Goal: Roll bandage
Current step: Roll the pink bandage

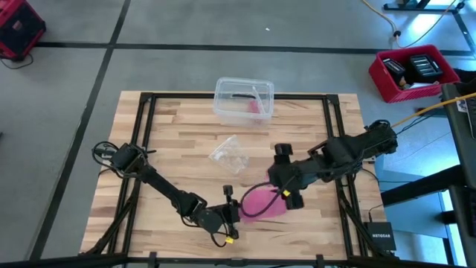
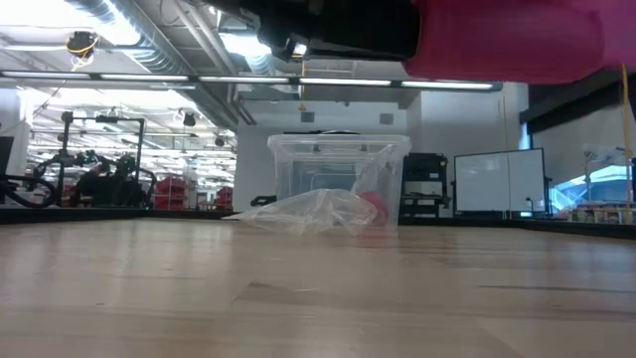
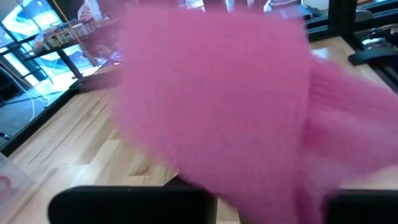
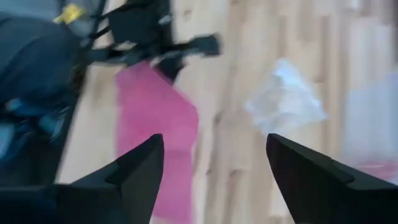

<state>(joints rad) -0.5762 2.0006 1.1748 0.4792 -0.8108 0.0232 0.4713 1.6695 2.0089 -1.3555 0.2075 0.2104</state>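
The pink bandage (image 1: 259,202) is a broad soft band held up near the table's near edge, between my two grippers. In the low view the bandage (image 2: 507,40) hangs clear above the wood. It fills the left wrist view (image 3: 211,93). My left gripper (image 1: 232,211) is at its left end, shut on it. My right gripper (image 1: 287,179) is open just right of the bandage. In the right wrist view its fingers stand wide apart (image 4: 214,180) and the bandage (image 4: 158,130) runs down toward one of them. I cannot tell whether they touch. My left gripper holds the bandage by one end (image 4: 149,78), coming level from the table's left side. The cloth itself hides the fingertips in the left wrist view, so one layer or several cannot be told. The bandage spreads out beyond the fingers, slack, lifted clear of the table.
A clear plastic box (image 1: 244,100) with something pink inside stands at the table's far edge. A crumpled clear wrapper (image 1: 229,154) lies mid-table in front of it. A red bin (image 1: 413,71) sits on the floor beyond the table's right side.
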